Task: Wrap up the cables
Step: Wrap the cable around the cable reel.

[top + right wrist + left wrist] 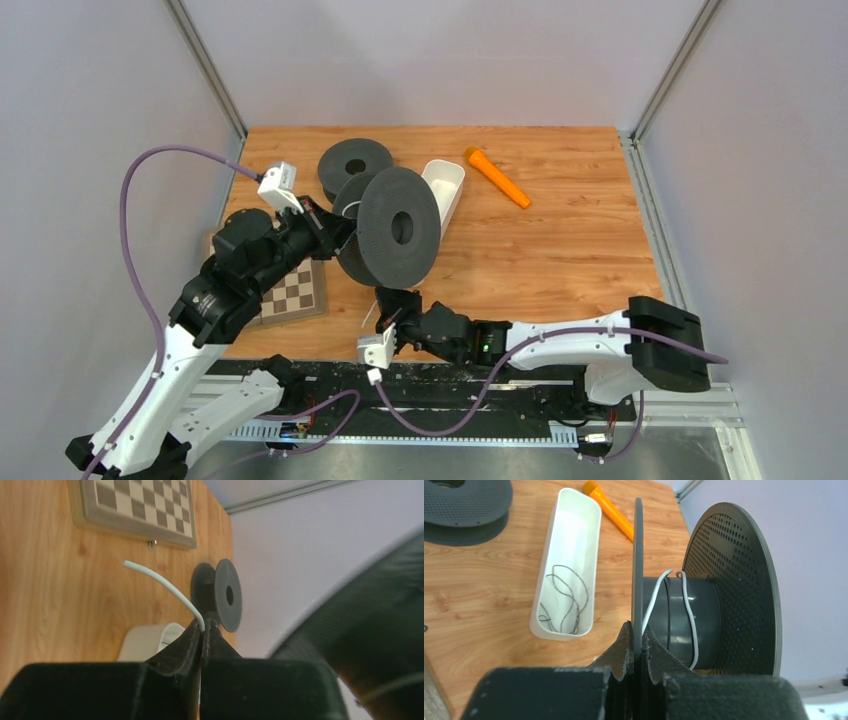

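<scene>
A wooden table (560, 250) is seen from above, with two robot arms reaching in from the near edge.

The left gripper (638, 632) is clamped on the thin rim of a large black spool (400, 228) and holds it upright on edge, its perforated flanges facing sideways. The white cable (692, 622) loops loosely around the spool's grey hub, about one turn of it showing in the left wrist view.

The right gripper (202, 626) sits low in front of the spool, near the table's front edge. Its fingers are pinched together on the white cable close to one end, and the short free end curves up and away from the fingertips.

The dark cable (566, 600) lies in loose curls inside a narrow white tray (549, 560), which rests just beside the held spool.

Elsewhere on the table:
- a second spool (355, 165) lies flat at the back
- an orange stick (497, 177) (possibly a marker) lies to the right of the tray
- a small chessboard (293, 293) lies at the left, partly under the left arm
</scene>
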Available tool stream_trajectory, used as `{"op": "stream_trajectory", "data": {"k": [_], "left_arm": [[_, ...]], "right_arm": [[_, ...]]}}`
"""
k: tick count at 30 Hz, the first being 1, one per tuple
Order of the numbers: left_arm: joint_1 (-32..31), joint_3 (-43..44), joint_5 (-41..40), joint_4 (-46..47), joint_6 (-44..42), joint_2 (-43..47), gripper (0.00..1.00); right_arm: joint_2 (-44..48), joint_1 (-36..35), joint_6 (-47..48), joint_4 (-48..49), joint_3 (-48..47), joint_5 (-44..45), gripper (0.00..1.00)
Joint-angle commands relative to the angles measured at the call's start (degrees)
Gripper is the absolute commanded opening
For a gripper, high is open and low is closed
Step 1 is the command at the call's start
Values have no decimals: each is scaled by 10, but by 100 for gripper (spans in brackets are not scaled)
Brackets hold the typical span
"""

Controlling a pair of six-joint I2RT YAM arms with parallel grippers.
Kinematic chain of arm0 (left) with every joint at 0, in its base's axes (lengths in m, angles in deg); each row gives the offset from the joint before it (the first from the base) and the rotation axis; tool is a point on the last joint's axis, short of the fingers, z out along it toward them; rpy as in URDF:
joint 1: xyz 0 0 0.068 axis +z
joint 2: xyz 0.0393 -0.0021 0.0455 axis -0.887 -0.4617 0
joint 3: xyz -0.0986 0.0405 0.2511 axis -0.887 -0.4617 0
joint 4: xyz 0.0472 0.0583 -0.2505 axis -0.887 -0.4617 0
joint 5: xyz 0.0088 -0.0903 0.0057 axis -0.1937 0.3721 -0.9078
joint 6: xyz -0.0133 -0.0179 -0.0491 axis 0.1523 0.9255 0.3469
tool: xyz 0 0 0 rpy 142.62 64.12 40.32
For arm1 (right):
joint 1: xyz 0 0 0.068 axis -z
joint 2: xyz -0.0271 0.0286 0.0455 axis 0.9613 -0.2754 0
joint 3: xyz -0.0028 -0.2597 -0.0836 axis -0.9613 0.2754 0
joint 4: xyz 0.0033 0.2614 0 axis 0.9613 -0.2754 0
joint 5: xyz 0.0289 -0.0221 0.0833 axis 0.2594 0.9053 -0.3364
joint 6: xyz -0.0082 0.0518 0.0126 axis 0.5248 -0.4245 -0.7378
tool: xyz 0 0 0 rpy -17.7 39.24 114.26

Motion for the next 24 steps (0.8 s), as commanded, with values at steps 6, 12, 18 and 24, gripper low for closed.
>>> {"op": "stream_trajectory", "data": {"k": [6, 12, 18, 24], "left_arm": [[2, -52, -50, 99, -56, 2, 0], [2, -101, -47, 137, -67, -2, 0], [1, -136, -30, 157, -83, 7, 0], [-4, -181, -13, 200, -110, 29, 0]], "right_arm": [[90, 1, -378, 146, 31, -116, 0], [68, 23, -570, 202, 4, -81, 0], [46, 42, -681, 177, -58, -27, 0], [12, 57, -766, 105, -142, 41, 0]]}}
